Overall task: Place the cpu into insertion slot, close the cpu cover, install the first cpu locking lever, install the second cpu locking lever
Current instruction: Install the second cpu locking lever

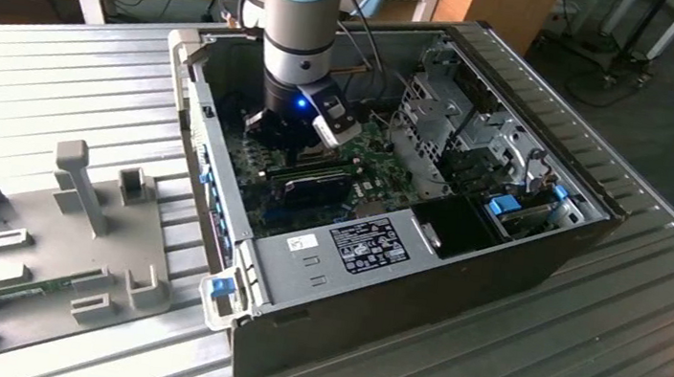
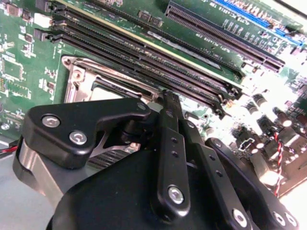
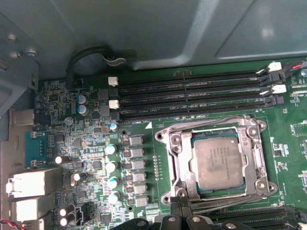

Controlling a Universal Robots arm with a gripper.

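the gripper [image 2: 168,103] is seen clenched on nothing, just beside the insertion slot [image 3: 168,143], where the cpu [image 3: 217,163] is seated beneath the closed cpu cover [image 3: 252,158].

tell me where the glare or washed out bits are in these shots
In the second wrist view the green circuit board blows out to white along one edge, behind the black claw; in the first wrist view the pale square cpu is evenly lit; in the exterior view a blue light glows on the arm's wrist.
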